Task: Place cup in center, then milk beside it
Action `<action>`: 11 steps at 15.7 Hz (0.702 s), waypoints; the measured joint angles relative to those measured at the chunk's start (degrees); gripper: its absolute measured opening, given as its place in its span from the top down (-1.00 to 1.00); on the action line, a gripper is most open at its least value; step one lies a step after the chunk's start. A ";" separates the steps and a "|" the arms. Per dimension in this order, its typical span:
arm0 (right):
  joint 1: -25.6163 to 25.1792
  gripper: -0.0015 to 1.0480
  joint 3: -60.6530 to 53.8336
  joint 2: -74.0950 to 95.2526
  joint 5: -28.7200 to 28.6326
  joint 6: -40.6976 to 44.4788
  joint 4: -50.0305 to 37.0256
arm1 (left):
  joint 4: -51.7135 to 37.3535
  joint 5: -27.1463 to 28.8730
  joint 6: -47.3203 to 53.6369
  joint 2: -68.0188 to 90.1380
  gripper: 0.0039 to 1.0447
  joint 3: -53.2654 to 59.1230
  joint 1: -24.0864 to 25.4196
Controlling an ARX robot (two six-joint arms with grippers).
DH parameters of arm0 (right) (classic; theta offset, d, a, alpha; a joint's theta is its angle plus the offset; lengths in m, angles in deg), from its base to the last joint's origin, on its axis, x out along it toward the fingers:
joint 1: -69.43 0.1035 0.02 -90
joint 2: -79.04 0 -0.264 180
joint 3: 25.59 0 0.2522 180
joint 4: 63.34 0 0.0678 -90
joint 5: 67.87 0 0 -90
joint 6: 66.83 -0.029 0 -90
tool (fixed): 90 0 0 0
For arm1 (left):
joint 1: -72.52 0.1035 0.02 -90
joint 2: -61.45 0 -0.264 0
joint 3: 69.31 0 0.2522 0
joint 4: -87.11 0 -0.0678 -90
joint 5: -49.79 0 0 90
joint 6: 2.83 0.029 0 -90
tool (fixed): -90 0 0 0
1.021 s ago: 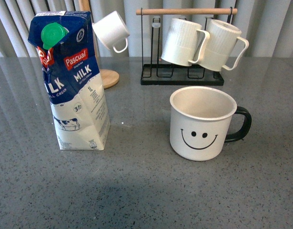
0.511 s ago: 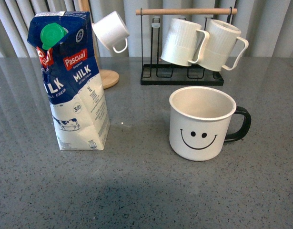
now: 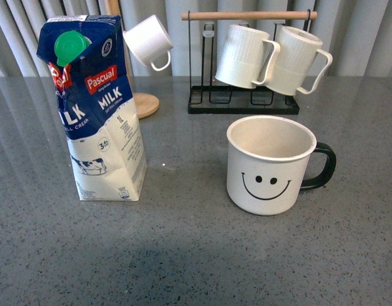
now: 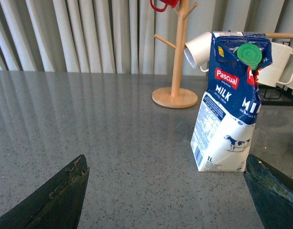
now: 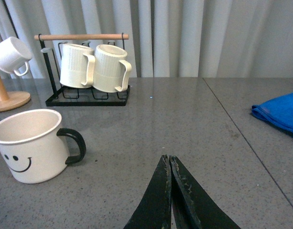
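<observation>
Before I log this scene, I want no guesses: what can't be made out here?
Cup, inside bottom: front view, hidden by its own near wall.
Milk, fine print: front view, too small to read.
Red thing on the wooden tree: left wrist view, cut off by the picture edge.
Blue cloth: right wrist view, cut off by the picture edge.

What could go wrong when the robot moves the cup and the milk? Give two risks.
The milk carton is tall and narrow, so a high or sideways push may tip it. The mug rack stands not far behind the cup; a reaching arm could knock it.
</observation>
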 joint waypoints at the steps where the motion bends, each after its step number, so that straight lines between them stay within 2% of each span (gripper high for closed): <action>1: 0.26 0.97 -1.75 -1.97 -0.17 -0.02 0.57 | 0.00 0.02 0.00 0.00 -0.88 0.00 0.00; 8: 0.26 0.97 -1.70 -1.88 -0.20 0.07 0.20 | 0.00 0.00 0.00 0.00 -0.88 0.00 0.00; 9: 0.26 0.85 -1.70 -1.88 -0.20 0.09 0.20 | 0.00 0.00 0.00 0.00 -0.88 0.00 0.00; 11: 0.26 0.39 -1.70 -1.88 -0.20 0.09 0.20 | 0.00 0.00 0.00 0.00 -0.88 0.00 0.00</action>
